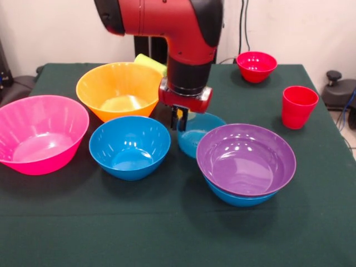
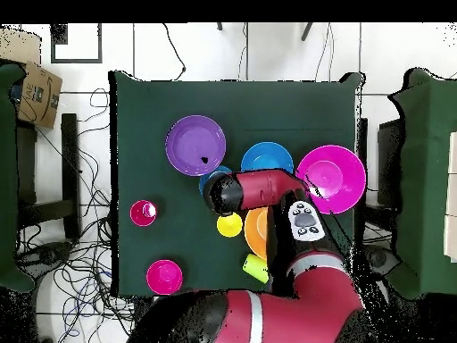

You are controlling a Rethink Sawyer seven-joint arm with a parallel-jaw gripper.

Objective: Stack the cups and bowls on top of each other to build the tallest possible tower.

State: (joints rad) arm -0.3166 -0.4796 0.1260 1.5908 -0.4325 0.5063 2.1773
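My gripper (image 1: 179,119) hangs low over the left rim of the small translucent blue bowl (image 1: 201,133). In the overhead view the wrist (image 2: 223,192) hides the gripper and most of that bowl (image 2: 211,177). The purple bowl (image 1: 246,156) (image 2: 195,145) sits nested in a blue bowl (image 1: 239,197). A second blue bowl (image 1: 129,146) (image 2: 268,158), the orange bowl (image 1: 119,89) (image 2: 254,230) and the pink bowl (image 1: 39,133) (image 2: 332,179) stand apart. The red cup (image 1: 298,105) (image 2: 143,213) stands upright. The yellow cup (image 2: 229,225) stands by the orange bowl.
The small red bowl (image 1: 256,65) (image 2: 164,277) sits at a table corner near the robot. A lime green cup (image 1: 150,62) (image 2: 255,267) lies behind the orange bowl. The dark green table (image 1: 167,233) ends close behind the cups. Cables cover the floor (image 2: 80,259).
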